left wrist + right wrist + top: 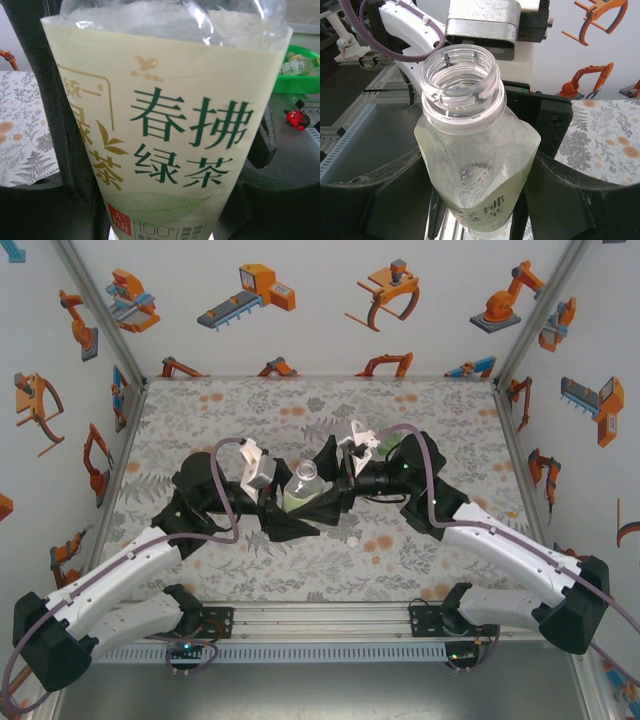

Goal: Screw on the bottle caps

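From 8 o'clock the left gripper (283, 502) and from 3 o'clock the right gripper (335, 490) each had its jaws closed on the clear plastic bottle (305, 483), uncapped, with pale green label.

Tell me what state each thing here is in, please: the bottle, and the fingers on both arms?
Bottle: upright, neck open, no cap on.
Right fingers: shut on the bottle's body.
Left fingers: on either side of the bottle's label; unclear whether they press it.
Second bottle: lying in a green tray.
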